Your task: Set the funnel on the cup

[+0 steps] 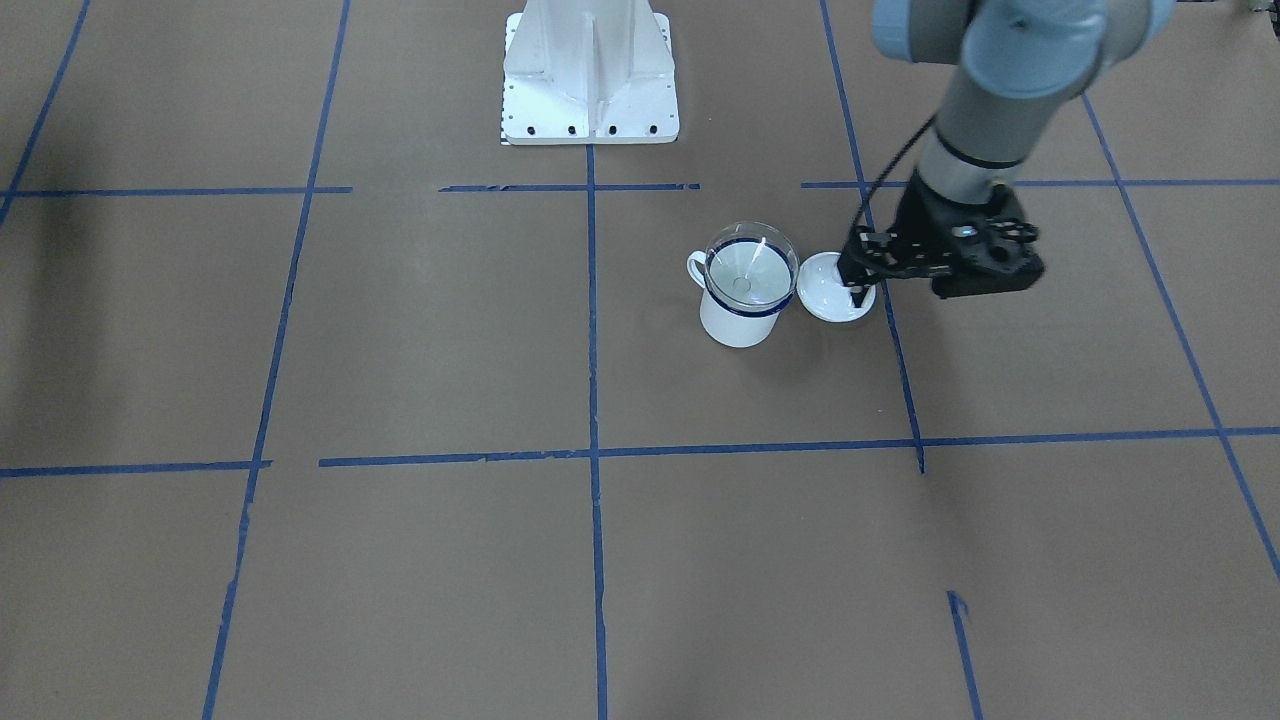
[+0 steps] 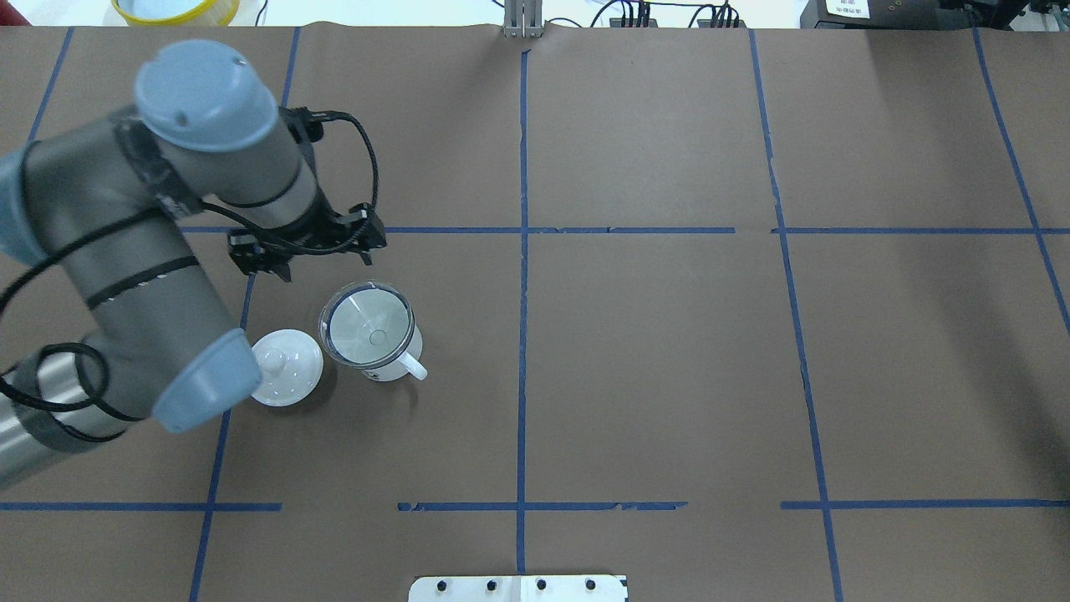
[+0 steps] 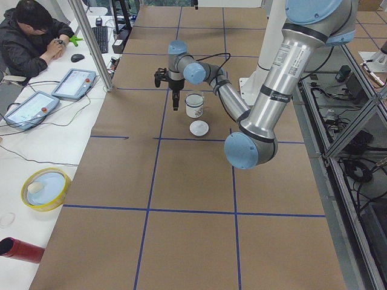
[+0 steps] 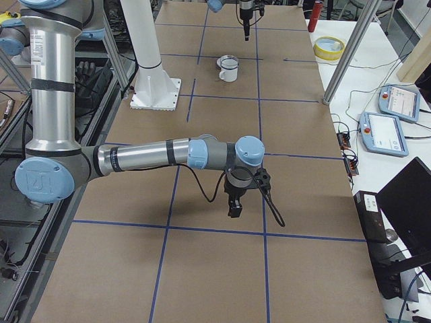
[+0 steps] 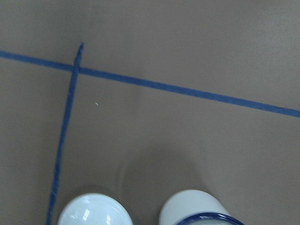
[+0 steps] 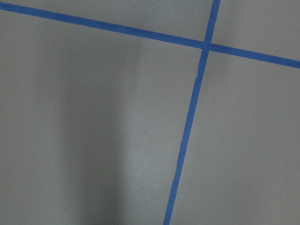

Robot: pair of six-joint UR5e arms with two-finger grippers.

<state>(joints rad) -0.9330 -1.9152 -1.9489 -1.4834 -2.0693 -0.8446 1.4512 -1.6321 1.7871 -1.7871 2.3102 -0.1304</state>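
Note:
The clear funnel (image 1: 750,262) sits upright in the mouth of the white cup (image 1: 738,322), its stem down inside. In the overhead view the funnel (image 2: 368,324) covers the cup's (image 2: 399,368) blue rim. My left gripper (image 1: 858,298) hangs fingers-down above the table beside the cup, and touches nothing. Its fingers are wide open and empty. The left wrist view shows the cup's wall (image 5: 194,206) at its bottom edge. My right gripper (image 4: 234,212) hovers far off over bare table, and I cannot tell whether it is open or shut.
A white round lid with a knob (image 1: 828,290) lies on the table right beside the cup, and shows in the overhead view (image 2: 288,368). The robot's white base (image 1: 590,80) stands behind. A yellow bowl (image 3: 45,188) and tablets sit on the side table by an operator.

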